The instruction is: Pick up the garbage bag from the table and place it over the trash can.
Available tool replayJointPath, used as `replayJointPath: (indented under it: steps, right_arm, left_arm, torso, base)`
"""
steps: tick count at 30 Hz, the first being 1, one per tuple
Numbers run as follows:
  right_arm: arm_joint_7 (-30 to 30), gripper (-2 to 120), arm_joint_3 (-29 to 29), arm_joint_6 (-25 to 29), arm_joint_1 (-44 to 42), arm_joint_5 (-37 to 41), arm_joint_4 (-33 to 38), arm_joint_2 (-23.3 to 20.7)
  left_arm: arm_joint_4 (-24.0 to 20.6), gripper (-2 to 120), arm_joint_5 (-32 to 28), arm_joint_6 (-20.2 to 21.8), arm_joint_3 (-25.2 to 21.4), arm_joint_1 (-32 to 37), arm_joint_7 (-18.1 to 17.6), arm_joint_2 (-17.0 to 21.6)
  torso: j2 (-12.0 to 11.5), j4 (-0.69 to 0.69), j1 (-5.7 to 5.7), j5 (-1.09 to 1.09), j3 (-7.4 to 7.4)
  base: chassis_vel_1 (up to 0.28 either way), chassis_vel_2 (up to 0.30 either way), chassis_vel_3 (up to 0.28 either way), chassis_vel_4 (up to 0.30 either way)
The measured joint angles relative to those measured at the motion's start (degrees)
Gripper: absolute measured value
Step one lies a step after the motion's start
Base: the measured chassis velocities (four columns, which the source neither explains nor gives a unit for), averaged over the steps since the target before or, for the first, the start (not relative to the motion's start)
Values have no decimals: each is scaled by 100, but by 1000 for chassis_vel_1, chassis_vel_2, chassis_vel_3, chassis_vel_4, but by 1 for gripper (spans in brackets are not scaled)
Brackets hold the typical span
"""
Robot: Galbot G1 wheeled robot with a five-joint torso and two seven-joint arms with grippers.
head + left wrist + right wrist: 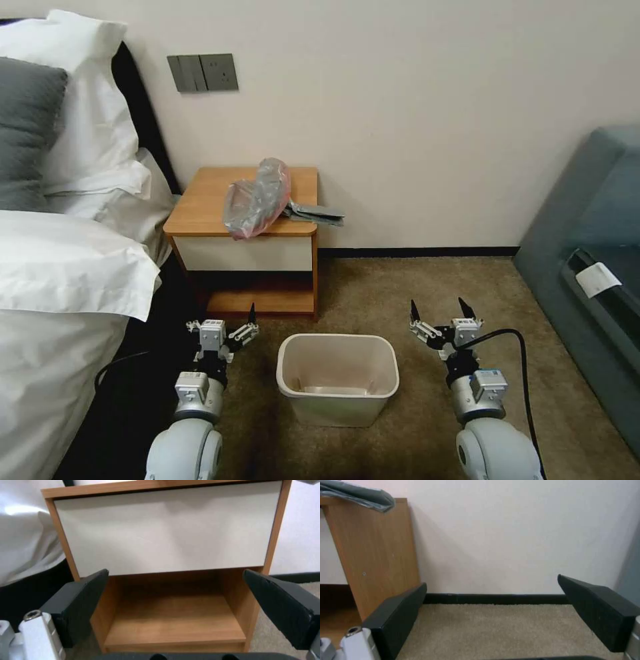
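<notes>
On the bedside table [200, 210] behind the bin [338, 377], the bag [257, 198] is lying crumpled. Flanking the bin, the left gripper [223, 325] and right gripper [439, 313] are hovering, fingers spread and holding nothing.

Garbage bag [257, 198] lies on table [200, 207] (trash can [337, 377] below).

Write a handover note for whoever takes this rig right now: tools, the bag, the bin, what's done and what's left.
Left tool: open, holds nothing, low over the carpet in front of the table's lower shelf, left of the trash can.
Right tool: open, holds nothing, low over the carpet to the right of the trash can.
Garbage bag: crumpled on the tabletop near its front edge, beside some flat grey items.
Trash can: upright on the carpet between the two arms, unlined.
Done: nothing yet.
Left: grasp the bag, lift it, fit it over the trash can.
</notes>
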Motion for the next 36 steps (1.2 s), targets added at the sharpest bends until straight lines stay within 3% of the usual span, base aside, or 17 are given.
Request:
replayJointPath:
  steps: [19, 22, 26, 27, 29, 32, 36]
  right_arm:
    - [2, 100, 1, -65, -52, 28, 165, 28]
    - [53, 100, 9, -364, -285, 190, 919, 173]
    - [69, 100, 12, -459, -362, 238, 1151, 220]
    - [102, 100, 18, -633, -498, 328, 1573, 305]
    - [115, 100, 20, -708, -558, 371, 1764, 340]
    - [172, 100, 27, -1012, -796, 539, 2506, 489]
    - [197, 100, -20, -1115, -907, 676, 2669, 495]
  left_arm:
    - [-51, 100, -22, 17, -24, 23, 0, 3]
    - [-573, 100, -319, 199, -281, 274, 1, 59]
    - [-770, 100, -428, 270, -380, 370, -1, 80]
    - [-1090, 100, -612, 389, -536, 520, -9, 113]
    - [-1239, 100, -699, 445, -612, 592, -11, 130]
    - [-1844, 100, -1041, 664, -912, 886, -26, 195]
    - [-2117, 100, -1197, 763, -1046, 1015, -34, 225]
  torso:
    - [0, -1, 0, 0, 0]
    - [0, 0, 0, -1, 0]
    - [0, 0, 0, -1, 0]
    - [0, 0, 0, -1, 0]
    - [0, 0, 0, 0, 0]
    - [0, -1, 0, -1, 0]
    - [0, 0, 1, -3, -1]
  base:
    - [0, 0, 0, 0]
    - [0, 0, 0, 0]
    - [0, 0, 0, 0]
    - [0, 0, 0, 0]
    - [0, 0, 0, 0]
    - [0, 0, 0, 0]
    - [0, 0, 0, 0]
